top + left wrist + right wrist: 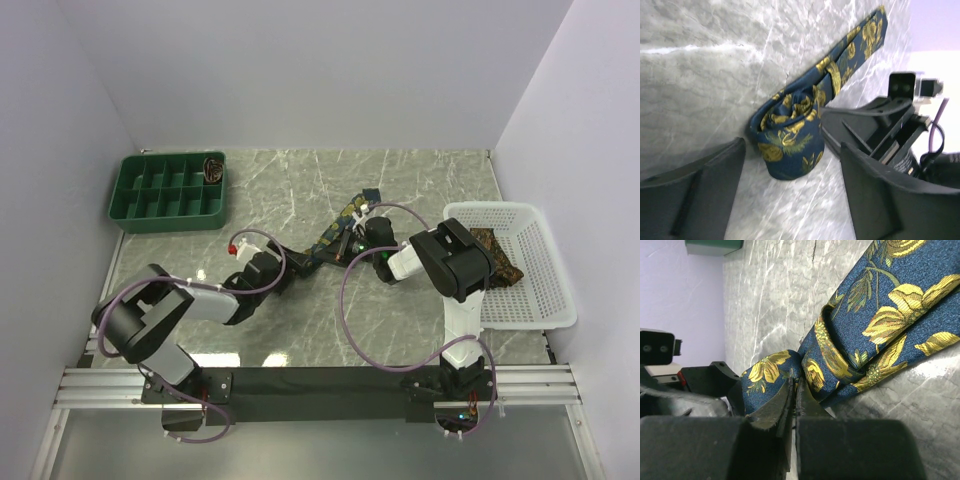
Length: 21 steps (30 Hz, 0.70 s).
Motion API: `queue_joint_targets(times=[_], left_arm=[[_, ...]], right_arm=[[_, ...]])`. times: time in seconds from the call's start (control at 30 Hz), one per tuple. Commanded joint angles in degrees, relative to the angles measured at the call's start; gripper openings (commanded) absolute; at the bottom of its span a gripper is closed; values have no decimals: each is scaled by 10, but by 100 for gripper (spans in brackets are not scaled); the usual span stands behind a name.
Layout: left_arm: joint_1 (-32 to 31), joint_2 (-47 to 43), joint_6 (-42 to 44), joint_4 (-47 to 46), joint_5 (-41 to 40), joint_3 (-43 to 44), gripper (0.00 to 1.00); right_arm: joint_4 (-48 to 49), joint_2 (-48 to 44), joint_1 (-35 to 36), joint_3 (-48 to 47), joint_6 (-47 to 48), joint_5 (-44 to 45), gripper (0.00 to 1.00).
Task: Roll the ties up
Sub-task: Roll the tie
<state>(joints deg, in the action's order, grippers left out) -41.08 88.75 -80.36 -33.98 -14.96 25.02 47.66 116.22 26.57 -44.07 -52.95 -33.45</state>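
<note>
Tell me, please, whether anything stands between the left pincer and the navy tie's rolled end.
Nothing visible: the open left pincer straddles the navy tie's roll; the shut right pincer touches it from beside.

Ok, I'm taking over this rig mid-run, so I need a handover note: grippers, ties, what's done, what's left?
Left gripper: open, fingers on either side of the rolled end of the navy tie.
Right gripper: shut, tips against that roll; I cannot tell whether it pinches fabric.
Navy tie: mid-table, partly rolled, with the rest lying flat.
Done: one rolled tie sits in the green tray.
Left: finish this roll, then the brown ties lying loose in the white basket.
</note>
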Motion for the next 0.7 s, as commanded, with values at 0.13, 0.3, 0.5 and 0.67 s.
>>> queue_joint_targets(times=[0.13, 0.3, 0.5, 0.67], left_arm=[[-8, 64, -26, -42, -31, 15, 73], [-15, 69, -25, -50, -38, 10, 73], [-17, 78, -11, -42, -34, 26, 50], [-17, 78, 2, -19, -31, 41, 30]], right_arm=[[-46, 18, -3, 22, 18, 24, 0], [-44, 19, -4, 22, 16, 23, 0], [-42, 19, -4, 23, 16, 22, 0], [-48, 14, -3, 25, 24, 25, 0]])
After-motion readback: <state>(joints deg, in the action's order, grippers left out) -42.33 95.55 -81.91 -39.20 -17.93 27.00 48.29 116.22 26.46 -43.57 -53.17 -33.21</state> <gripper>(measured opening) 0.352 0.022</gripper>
